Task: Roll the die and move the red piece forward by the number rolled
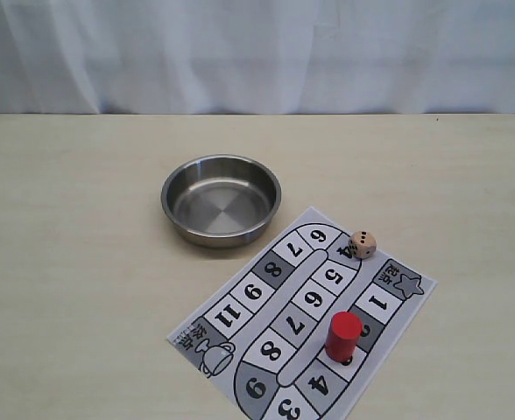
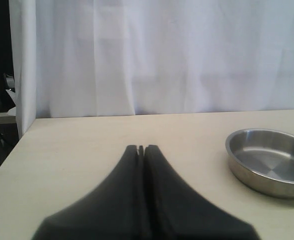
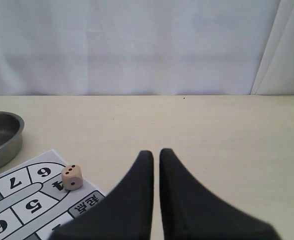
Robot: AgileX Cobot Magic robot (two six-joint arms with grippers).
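Observation:
The beige die (image 1: pixel 363 244) rests on the far edge of the paper game board (image 1: pixel 240 302), by the square marked 4. In the right wrist view the die (image 3: pixel 72 177) shows two pips on top. The red piece (image 1: pixel 343 336) stands upright on the board's near right squares, just past the square marked 1. Neither gripper appears in the exterior view. My left gripper (image 2: pixel 141 148) is shut and empty over bare table. My right gripper (image 3: pixel 156 152) is shut to a thin slit with nothing in it, to the right of the die.
A steel bowl (image 1: pixel 174 219) sits empty behind the board's left part; its rim (image 2: pixel 237 160) shows in the left wrist view and also in the right wrist view (image 3: pixel 2 140). White curtains hang behind the table.

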